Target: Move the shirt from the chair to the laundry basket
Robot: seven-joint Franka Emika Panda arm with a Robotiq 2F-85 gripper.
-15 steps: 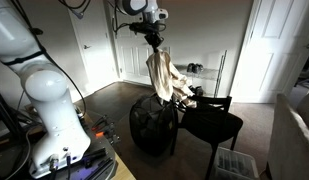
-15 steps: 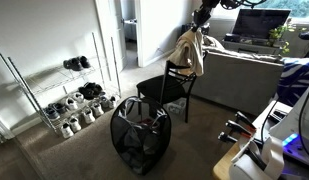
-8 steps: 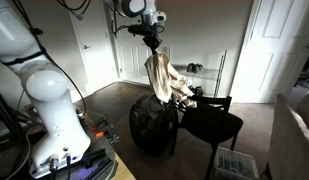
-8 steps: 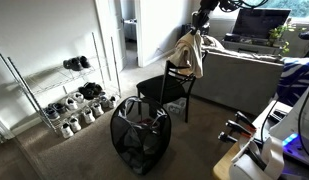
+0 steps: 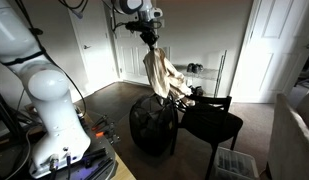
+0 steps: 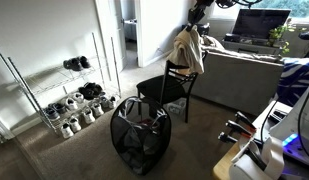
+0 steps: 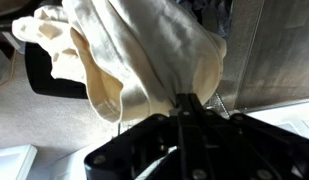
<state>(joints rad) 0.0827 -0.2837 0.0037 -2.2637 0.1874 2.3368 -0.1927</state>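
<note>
Gripper (image 5: 149,39) clenched on shirt (image 5: 162,75) | shirt hangs near chair (image 5: 220,124) | laundry basket (image 5: 149,127) beside chair

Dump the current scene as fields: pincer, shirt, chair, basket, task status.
pincer: shut on the top of the shirt, raised above the chair
shirt: cream, hanging limp from the pincer; lower end near the chair back, contact unclear
chair: black, upright, slatted back
laundry basket: black, on the floor beside the chair; shirt not inside
task status: shirt lifted, not yet in the laundry basket
</note>
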